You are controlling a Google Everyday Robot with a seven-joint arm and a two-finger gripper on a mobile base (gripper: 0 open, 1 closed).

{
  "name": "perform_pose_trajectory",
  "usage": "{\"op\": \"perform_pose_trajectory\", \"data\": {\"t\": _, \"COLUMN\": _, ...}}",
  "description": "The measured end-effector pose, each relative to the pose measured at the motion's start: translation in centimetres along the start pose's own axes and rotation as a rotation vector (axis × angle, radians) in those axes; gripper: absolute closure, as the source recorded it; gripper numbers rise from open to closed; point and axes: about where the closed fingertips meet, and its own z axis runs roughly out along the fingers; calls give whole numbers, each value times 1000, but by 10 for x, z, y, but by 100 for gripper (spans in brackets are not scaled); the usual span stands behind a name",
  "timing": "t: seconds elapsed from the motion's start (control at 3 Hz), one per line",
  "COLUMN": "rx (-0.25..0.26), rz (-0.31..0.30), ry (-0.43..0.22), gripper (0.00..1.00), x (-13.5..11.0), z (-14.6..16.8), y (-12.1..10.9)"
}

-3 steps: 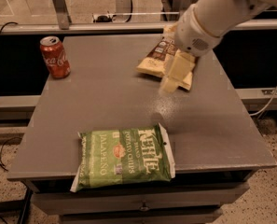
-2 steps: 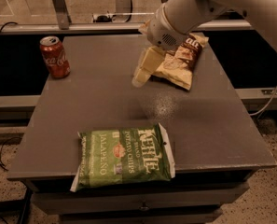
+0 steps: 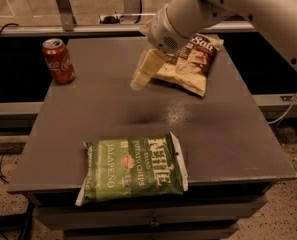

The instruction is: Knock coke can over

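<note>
**Camera view: end effector above a worktop with the can upright**

Camera view. The coke can [image 3: 59, 60] stands upright at the far-left corner of the grey worktop [image 3: 228, 124], close to its left edge. The white arm [image 3: 228, 9] enters from the upper right. Its cream-coloured end effector [image 3: 138, 81] hangs above the rear middle of the worktop, pointing down and to the left. Whether it is wide or narrow cannot be told, and it holds nothing visible. It is well apart from the can, with only bare worktop between them.

Just to its right a tan chip bag [image 3: 188, 64] lies flat, its left edge overlapped by the end effector in this view. A green Kettle jalapeño chip bag [image 3: 133, 169] lies flat, label up, at the front edge, clear of both. The contents of both bags are hidden. A faint shadow [image 3: 143, 119] marks the worktop beneath the end effector.

A drawer front [image 3: 153, 216] sits below the worktop, which stands on a speckled floor [image 3: 288, 209]. A cable [image 3: 288, 109] trails at the right, and a metal rail [image 3: 63, 30] runs behind.
</note>
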Motion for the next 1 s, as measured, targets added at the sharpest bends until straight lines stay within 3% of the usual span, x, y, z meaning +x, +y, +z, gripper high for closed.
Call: {"op": "perform_pose_trajectory", "data": {"t": 1.0, "rx": -4, "rz": 128, "ry": -300, "gripper": 0, "x": -84, "z": 137, "y": -28}}
